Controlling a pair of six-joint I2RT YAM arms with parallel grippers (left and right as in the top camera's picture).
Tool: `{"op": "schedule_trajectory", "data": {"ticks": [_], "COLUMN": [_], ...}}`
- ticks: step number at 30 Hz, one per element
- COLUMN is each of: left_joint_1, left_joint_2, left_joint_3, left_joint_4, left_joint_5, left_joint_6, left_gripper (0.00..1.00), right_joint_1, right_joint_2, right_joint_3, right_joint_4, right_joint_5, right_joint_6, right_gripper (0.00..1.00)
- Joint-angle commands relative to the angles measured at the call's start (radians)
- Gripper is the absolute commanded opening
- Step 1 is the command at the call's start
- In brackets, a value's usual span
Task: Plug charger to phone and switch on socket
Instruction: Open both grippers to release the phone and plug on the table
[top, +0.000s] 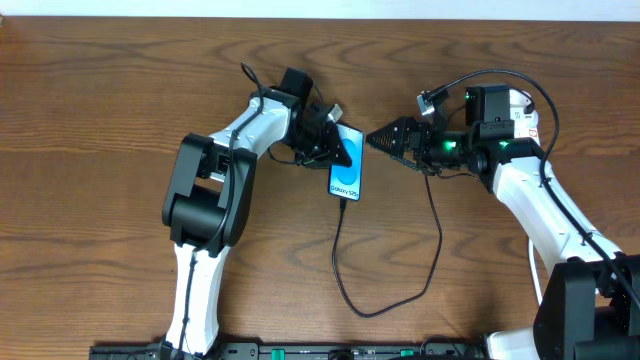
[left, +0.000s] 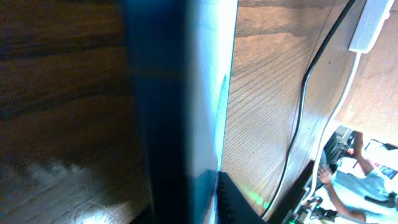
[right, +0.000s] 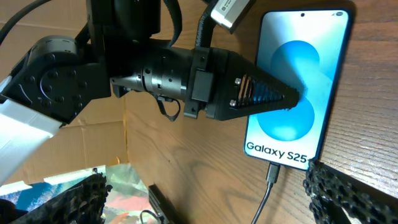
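The phone (top: 346, 172) is held just above the wooden table, its blue screen reading "Galaxy S25", clear in the right wrist view (right: 303, 68). My left gripper (top: 335, 148) is shut on the phone's upper part, one finger across the screen (right: 273, 98). The charger's black plug (right: 273, 174) sits in the phone's bottom port. Its thin cable (top: 345, 270) loops toward the front and back up under my right arm. My right gripper (top: 383, 139) is open and empty just right of the phone (right: 217, 199). The socket shows only as a white end with a white cord (left: 371, 26).
Both arm bases stand at the front edge, left (top: 200, 200) and right (top: 570, 300). The cable loop lies on the table between them. Cardboard and coloured clutter (right: 68, 180) show beyond the table edge in the right wrist view.
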Motion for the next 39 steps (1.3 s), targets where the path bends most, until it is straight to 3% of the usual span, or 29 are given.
{"op": "schedule_trajectory", "data": {"ticks": [1,4,7,12,18,22,29,33,34,35,39], "left_joint_1": [-0.006,-0.006,-0.006,-0.006,-0.006,-0.006,-0.006,0.002,0.006,0.012,0.049], "left_joint_2": [0.014,0.014,0.014,0.014,0.014,0.014,0.014,0.005,-0.002,-0.012,-0.098], "left_joint_3": [0.001,0.001,0.001,0.001,0.001,0.001,0.001,0.001,0.002,0.002,0.018], "left_joint_4": [-0.009,-0.018,-0.018,-0.034,-0.048,-0.06,-0.072,-0.089,-0.095,-0.102,-0.151], "left_joint_5": [-0.043,-0.056,-0.061,-0.154,-0.275,-0.366,-0.434,-0.434,-0.443,-0.462,-0.589], "left_joint_6": [0.01,0.01,0.01,0.01,0.009,0.009,0.009,0.009,0.008,0.003,-0.037], "left_gripper": [0.26,0.36,0.39,0.6,0.62,0.73,0.74,0.75,0.79,0.92,0.93], "right_joint_1": [-0.008,-0.008,-0.008,-0.008,-0.008,-0.008,-0.008,-0.008,-0.008,-0.008,-0.009], "right_joint_2": [-0.005,-0.005,-0.005,-0.005,-0.005,-0.005,-0.005,-0.005,-0.005,-0.005,-0.005], "right_joint_3": [0.007,0.007,0.007,0.007,0.007,0.007,0.007,0.007,0.007,0.007,0.009], "right_joint_4": [-0.009,-0.01,-0.011,-0.021,-0.023,-0.031,-0.057,-0.14,-0.174,-0.204,-0.293], "right_joint_5": [0.0,0.0,0.0,0.0,0.001,0.001,0.033,0.15,0.201,0.254,0.433], "right_joint_6": [0.004,0.004,0.004,0.004,0.003,-0.001,-0.005,-0.049,-0.055,-0.06,-0.072], "right_gripper": [0.99,0.99,0.99,0.99,0.99,0.99,0.99,0.99,0.99,0.99,0.99]}}
